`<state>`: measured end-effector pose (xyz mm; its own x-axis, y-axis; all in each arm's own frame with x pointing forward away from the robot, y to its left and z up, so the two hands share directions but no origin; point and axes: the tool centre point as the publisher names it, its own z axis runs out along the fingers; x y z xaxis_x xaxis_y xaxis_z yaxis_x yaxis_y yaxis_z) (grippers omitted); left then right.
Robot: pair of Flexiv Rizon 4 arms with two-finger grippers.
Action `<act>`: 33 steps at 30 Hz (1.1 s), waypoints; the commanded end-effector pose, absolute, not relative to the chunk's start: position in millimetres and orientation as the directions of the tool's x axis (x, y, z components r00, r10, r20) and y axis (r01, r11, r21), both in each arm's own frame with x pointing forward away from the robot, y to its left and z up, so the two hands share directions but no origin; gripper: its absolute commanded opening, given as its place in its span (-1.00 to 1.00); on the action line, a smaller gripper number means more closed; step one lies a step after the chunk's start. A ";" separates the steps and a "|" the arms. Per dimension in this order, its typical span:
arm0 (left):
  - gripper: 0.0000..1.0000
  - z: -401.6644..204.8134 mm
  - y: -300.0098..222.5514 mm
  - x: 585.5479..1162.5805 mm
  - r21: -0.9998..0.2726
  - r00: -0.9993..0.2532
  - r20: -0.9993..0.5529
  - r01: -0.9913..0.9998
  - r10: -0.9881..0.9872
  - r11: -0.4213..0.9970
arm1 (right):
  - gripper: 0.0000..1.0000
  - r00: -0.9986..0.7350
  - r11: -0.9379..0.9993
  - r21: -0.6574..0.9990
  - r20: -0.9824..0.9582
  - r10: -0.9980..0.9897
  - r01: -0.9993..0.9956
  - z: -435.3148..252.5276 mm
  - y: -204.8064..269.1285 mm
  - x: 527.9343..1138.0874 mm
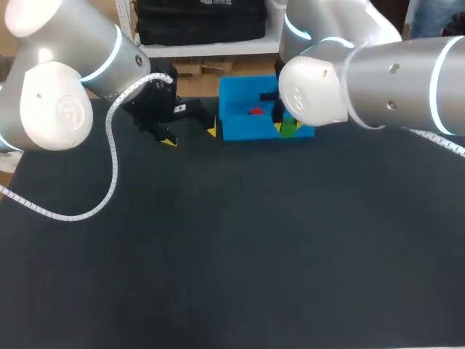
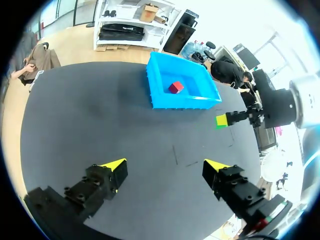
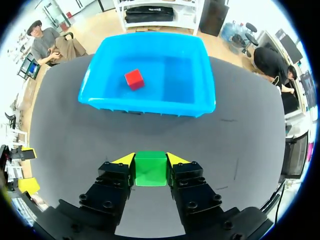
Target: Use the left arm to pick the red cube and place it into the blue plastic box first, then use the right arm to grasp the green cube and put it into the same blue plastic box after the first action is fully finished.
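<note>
The red cube (image 3: pixel 134 79) lies inside the blue plastic box (image 3: pixel 150 105), also seen as the red cube (image 2: pixel 175 87) in the box (image 2: pixel 177 102) from the left wrist, and as a red spot (image 1: pixel 256 111) in the box (image 1: pixel 243 127) from the head view. My right gripper (image 3: pixel 150 161) is shut on the green cube (image 3: pixel 150 168), held above the table just short of the box's near wall; the cube (image 1: pixel 289 129) shows below the right arm. The left gripper (image 2: pixel 165 167) is open and empty, left of the box, its yellow tips (image 1: pixel 168 141) over the table.
The black tabletop (image 1: pixel 232 247) stretches wide in front of the box. A white coiled cable (image 1: pixel 109 174) hangs from the left arm over the table's left part. In the left wrist view the right gripper with the green cube (image 2: pixel 221 120) shows beside the box.
</note>
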<state>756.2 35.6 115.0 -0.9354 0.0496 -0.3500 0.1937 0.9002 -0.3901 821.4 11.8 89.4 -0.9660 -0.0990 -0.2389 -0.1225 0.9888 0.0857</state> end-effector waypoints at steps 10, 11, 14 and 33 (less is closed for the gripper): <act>1.00 114.9 36.1 756.8 -0.392 -0.935 -0.350 0.195 0.050 0.899 | -1.00 -0.945 0.981 0.113 -0.306 -0.117 -0.158 127.7 7.0 816.8; 1.00 114.9 36.1 756.8 -0.392 -0.935 -0.350 0.195 0.050 0.899 | -1.00 -0.942 0.980 0.115 -0.312 -0.120 -0.163 131.0 7.8 817.3; 1.00 114.9 36.1 756.8 -0.392 -0.935 -0.350 0.195 0.050 0.899 | -1.00 -0.936 0.977 0.119 -0.329 -0.127 -0.175 137.9 9.2 819.7; 1.00 114.9 36.1 756.8 -0.392 -0.935 -0.350 0.195 0.050 0.899 | -1.00 -0.897 0.963 0.125 -0.409 -0.169 -0.239 169.8 8.1 838.6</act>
